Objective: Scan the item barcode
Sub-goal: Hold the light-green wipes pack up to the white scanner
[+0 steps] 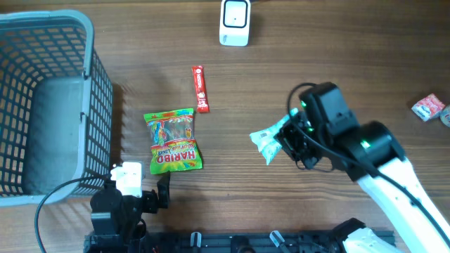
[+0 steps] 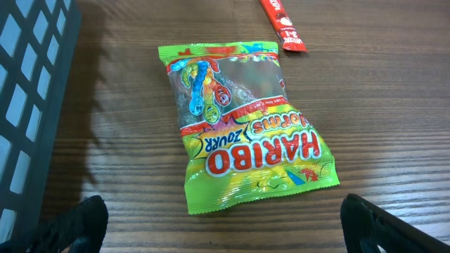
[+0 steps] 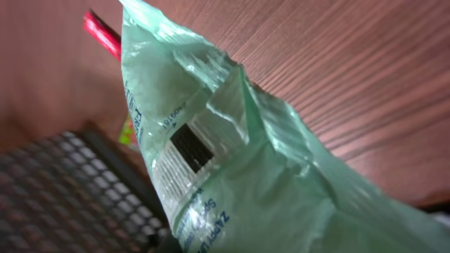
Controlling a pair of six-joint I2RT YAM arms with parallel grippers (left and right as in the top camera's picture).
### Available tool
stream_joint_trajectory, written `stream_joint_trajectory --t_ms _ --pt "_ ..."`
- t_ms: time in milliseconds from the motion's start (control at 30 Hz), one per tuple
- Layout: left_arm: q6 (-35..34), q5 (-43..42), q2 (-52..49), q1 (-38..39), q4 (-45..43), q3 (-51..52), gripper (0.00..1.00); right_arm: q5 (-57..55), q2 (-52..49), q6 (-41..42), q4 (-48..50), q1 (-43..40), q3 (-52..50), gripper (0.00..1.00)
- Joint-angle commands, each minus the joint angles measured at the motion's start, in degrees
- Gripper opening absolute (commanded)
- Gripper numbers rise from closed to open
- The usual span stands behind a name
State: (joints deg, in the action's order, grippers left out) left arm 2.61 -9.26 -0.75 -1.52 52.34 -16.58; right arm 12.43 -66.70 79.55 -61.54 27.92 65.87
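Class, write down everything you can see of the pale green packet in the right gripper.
The pale green packet is a small pouch of thin, crinkled, slightly see-through plastic film with a folded seam. A white printed patch carries small text and a black barcode, which faces the right wrist camera. The right gripper pinches one end, and the rest sticks out tilted from the fingers. Nothing else seems to touch it. It is lifted fully clear.
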Motion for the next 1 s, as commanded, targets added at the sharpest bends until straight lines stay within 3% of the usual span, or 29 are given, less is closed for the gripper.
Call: stream_joint_trajectory --t_ms 0,133,200,267,333,367,467,600,667,767,867,967 --pt "-0.52 0.13 0.44 -0.26 -0.15 -0.07 1.00 2.40 3.21 -0.42 0.81 0.00 0.17 0.04" --pt "-0.52 0.15 0.44 -0.26 -0.15 -0.07 1.00 14.51 3.54 -22.27 5.25 0.00 0.17 0.04" --pt "-0.52 0.13 0.44 -0.26 -0.15 -0.07 1.00 14.53 3.50 -30.49 6.75 0.00 0.17 0.04" --pt "-0.52 0.13 0.44 -0.26 -0.15 -0.07 1.00 3.26 3.04 -43.15 12.20 0.02 0.17 0.05" --pt "-0.52 0.13 0.44 -0.26 -0.15 -0.07 1.00 -16.55 0.57 -53.31 23.28 0.00 0.17 0.05" --pt "-0.52 0.13 0.44 -0.26 -0.15 -0.07 1.00 -21.92 -2.03 -59.06 29.94 0.00 0.15 0.05" --pt "-0.52 0.13 0.44 -0.26 -0.15 -0.07 1.00 -23.08 -13.22 -75.65 48.89 0.00 0.15 0.05" --pt "-0.52 0.13 0.44 -0.26 -0.15 -0.07 1.00 -28.44 -29.68 -89.88 74.14 0.00 0.17 0.05" --pt "-0.52 0.13 0.44 -0.26 -0.15 -0.07 1.00 -30.14 -39.63 -104.08 90.09 0.00 0.17 0.05" --pt "-0.52 0.13 0.44 -0.26 -0.15 -0.07 1.00 -31.61 -52.17 -117.52 110.03 -0.04 1.79 0.05" --pt "-0.52 0.13 0.44 -0.26 -0.15 -0.07 1.00 -32.35 -63.28 -129.41 116.04 -0.22 9.16 0.05" --pt "-0.50 0.13 0.44 -0.26 -0.15 -0.07 1.00 -33.92 -70.47 -130.73 118.84 -1.09 19.45 0.05"
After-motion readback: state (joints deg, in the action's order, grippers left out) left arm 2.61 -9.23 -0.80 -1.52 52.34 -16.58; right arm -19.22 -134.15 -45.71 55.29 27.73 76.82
